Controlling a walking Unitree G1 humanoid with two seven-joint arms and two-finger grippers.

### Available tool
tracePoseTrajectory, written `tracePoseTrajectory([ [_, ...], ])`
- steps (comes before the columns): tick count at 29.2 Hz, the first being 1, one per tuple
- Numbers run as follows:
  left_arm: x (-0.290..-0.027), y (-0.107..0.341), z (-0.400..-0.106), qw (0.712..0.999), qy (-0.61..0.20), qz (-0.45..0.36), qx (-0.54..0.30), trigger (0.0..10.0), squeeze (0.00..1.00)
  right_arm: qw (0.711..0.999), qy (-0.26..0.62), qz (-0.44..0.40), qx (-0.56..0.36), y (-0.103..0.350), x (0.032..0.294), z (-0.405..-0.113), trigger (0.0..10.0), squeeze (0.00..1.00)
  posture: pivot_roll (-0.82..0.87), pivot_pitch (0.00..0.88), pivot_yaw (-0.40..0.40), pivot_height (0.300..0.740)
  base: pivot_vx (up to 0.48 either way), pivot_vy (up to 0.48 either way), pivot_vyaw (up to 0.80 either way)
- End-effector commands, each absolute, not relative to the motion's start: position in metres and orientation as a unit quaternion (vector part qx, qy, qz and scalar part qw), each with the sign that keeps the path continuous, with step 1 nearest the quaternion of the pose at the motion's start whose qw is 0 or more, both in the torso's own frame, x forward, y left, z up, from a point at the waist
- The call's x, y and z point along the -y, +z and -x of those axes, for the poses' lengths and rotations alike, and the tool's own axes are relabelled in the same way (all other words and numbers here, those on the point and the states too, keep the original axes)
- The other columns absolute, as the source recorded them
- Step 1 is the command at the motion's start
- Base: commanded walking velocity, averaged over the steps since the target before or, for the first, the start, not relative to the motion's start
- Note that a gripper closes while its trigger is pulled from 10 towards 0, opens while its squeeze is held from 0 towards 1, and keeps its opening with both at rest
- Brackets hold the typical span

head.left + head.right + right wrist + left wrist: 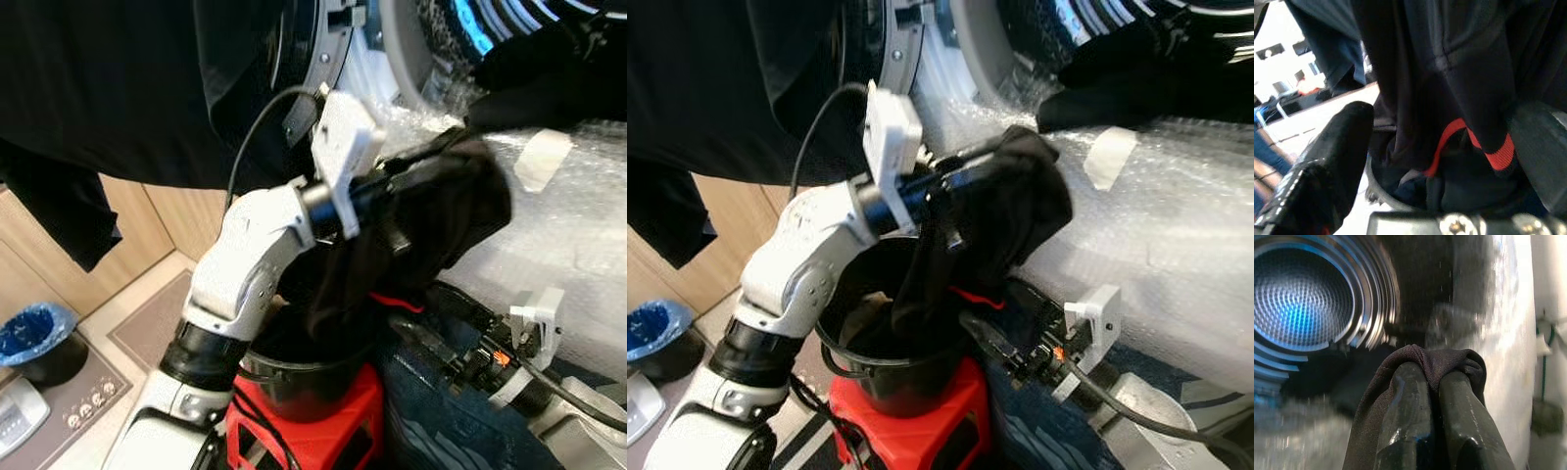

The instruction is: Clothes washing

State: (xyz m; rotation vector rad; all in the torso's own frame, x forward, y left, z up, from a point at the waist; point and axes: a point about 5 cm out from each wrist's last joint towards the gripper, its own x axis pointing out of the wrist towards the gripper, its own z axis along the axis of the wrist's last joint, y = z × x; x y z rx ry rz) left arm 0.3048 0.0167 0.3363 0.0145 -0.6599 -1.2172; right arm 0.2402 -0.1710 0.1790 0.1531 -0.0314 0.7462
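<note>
No words or brand names can be read anywhere. The left gripper point(1437, 382) has its two black fingers point(1405, 421) squeezed tight on a black cloth with red trim point(431, 225), which drapes over the fingertips and hangs down from them. Right under the hanging cloth is a black bucket point(887, 377) with more dark clothes inside, sitting on a red stand point(921, 431). Ahead of the left gripper is the washing machine drum point(1300, 296), glowing blue. The right gripper point(1440, 161) is low beside the bucket with its fingers wide apart, the cloth hanging between them.
</note>
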Motion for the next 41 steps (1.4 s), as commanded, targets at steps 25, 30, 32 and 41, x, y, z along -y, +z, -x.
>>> tracePoseTrajectory([
  [25, 0.017, 0.382, -0.310, 0.737, -0.562, 0.018, 0.374, 10.0, 0.00, 0.947, 0.291, -0.095, 0.091, 0.201, 0.129, -0.273, 10.0, 0.00, -0.16, 0.000, 0.111, 0.740, 0.000, 0.000, 0.00],
  [30, 0.024, 0.384, -0.308, 0.733, -0.566, 0.024, 0.377, 10.0, 0.00, 0.951, 0.273, -0.116, 0.087, 0.203, 0.115, -0.280, 9.6, 0.00, -0.15, 0.000, 0.115, 0.740, 0.000, 0.000, 0.00],
  [32, 0.025, 0.385, -0.308, 0.734, -0.564, 0.024, 0.378, 10.0, 0.00, 0.953, 0.266, -0.121, 0.081, 0.201, 0.113, -0.281, 3.3, 0.00, -0.15, 0.000, 0.115, 0.740, 0.000, 0.000, 0.00],
  [41, 0.027, 0.390, -0.308, 0.732, -0.560, 0.033, 0.387, 10.0, 0.00, 0.960, 0.235, -0.136, 0.062, 0.192, 0.112, -0.285, 0.0, 0.00, -0.14, 0.000, 0.117, 0.740, 0.000, 0.000, 0.00],
])
